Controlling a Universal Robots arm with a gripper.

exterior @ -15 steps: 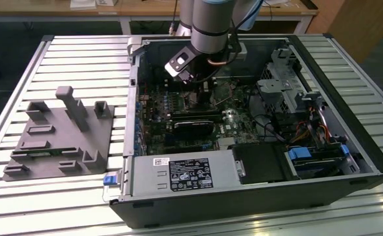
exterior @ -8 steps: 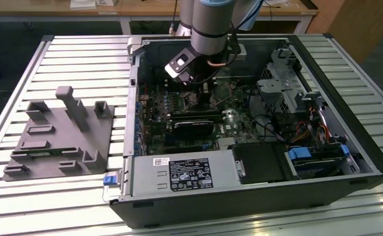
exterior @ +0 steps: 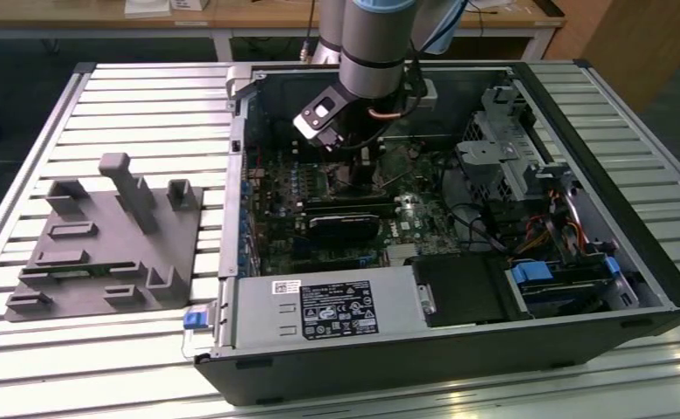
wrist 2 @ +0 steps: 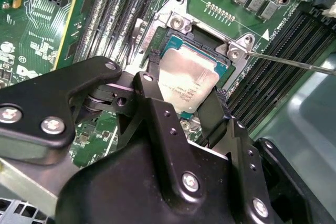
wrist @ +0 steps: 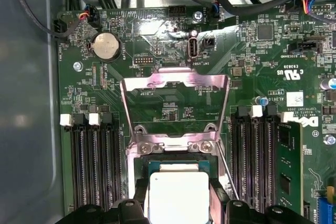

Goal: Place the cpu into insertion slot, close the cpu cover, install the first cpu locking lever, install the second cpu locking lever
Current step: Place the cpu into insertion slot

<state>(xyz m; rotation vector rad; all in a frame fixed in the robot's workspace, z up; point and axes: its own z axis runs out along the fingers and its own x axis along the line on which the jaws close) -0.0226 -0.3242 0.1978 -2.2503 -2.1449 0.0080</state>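
The gripper (wrist 2: 187, 78) clamps the cpu (wrist 2: 195, 71) by two opposite edges, flat and squared directly over the socket (wrist 2: 207, 39), with the cover (wrist: 173, 80) standing open at one socket edge.

1. An open computer case (exterior: 433, 371) lies on the slatted table (exterior: 141, 96).
2. A grey moulded fixture (exterior: 106, 249) sits beside the case, on the exterior view's left.
3. A coin battery (wrist: 107, 45) sits inside the case.
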